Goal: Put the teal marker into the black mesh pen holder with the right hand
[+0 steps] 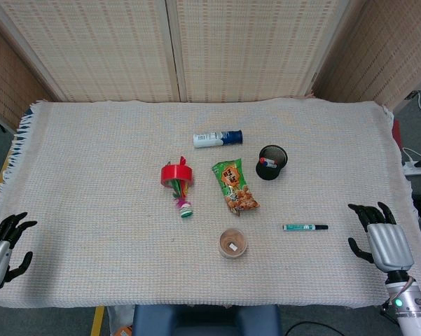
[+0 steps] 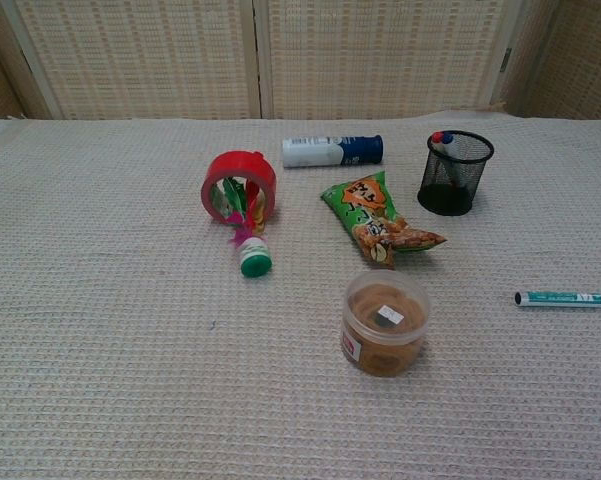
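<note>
Nearest me, my right hand (image 1: 382, 234) hovers above the table edge, fingers spread, holding nothing; my left hand (image 1: 3, 245) hovers the same way at the far left. I see the teal marker (image 1: 305, 227) lying flat on the woven cloth (image 1: 91, 175), just left of my right hand. Farther back stands the black mesh pen holder (image 2: 455, 172), upright, well apart from the marker

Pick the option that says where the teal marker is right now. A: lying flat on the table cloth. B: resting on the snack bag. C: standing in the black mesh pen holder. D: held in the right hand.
A: the teal marker lies flat on the cloth, apart from the black mesh pen holder and from the open right hand.
</note>
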